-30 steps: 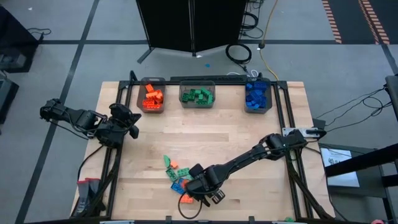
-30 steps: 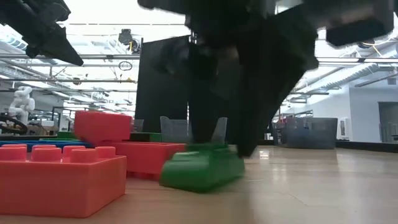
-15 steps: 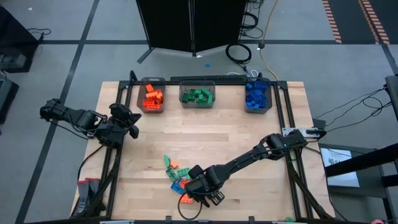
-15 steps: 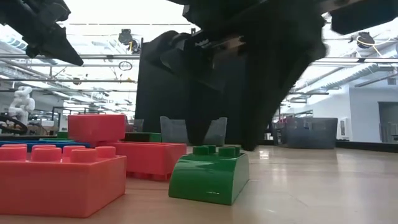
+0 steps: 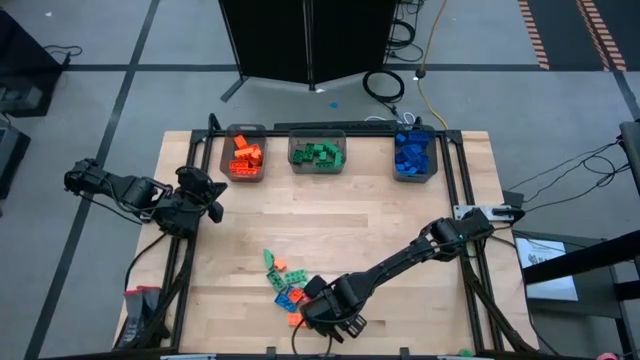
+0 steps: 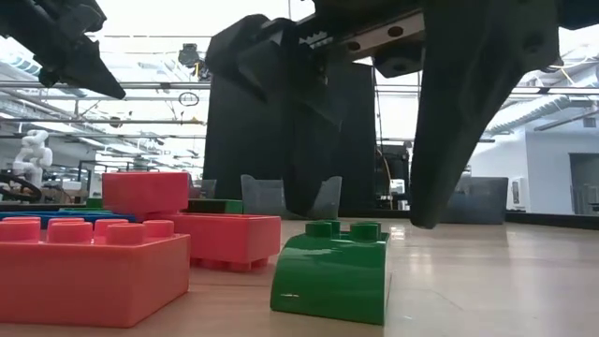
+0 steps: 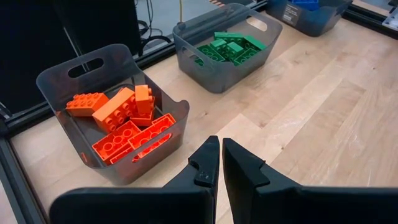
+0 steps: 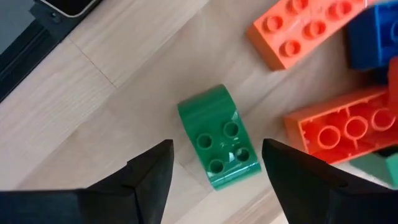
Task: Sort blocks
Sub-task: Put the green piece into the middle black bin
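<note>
I am at the pick-up step: my right hand (image 8: 214, 163) hangs over the loose pile at the near edge of the desk (image 5: 370, 225), its fingers spread wide on either side of a green block (image 8: 219, 137) and not touching it. The block sits flat on the wood with its four studs up, apart from the orange blocks (image 8: 298, 28) beside it. Next I judge I need to lower until the fingers flank its sides, close, lift, and carry it to the middle bin (image 5: 317, 154) on the far side, where the green ones lie. The block is glossy hard plastic with one curved, sloping face, so the grip may slip off that slope, though I cannot tell exactly which faces the fingers line up with. My left hand (image 7: 221, 163) waits at the left near the orange bin (image 7: 118, 118), fingers pressed together and empty.
</note>
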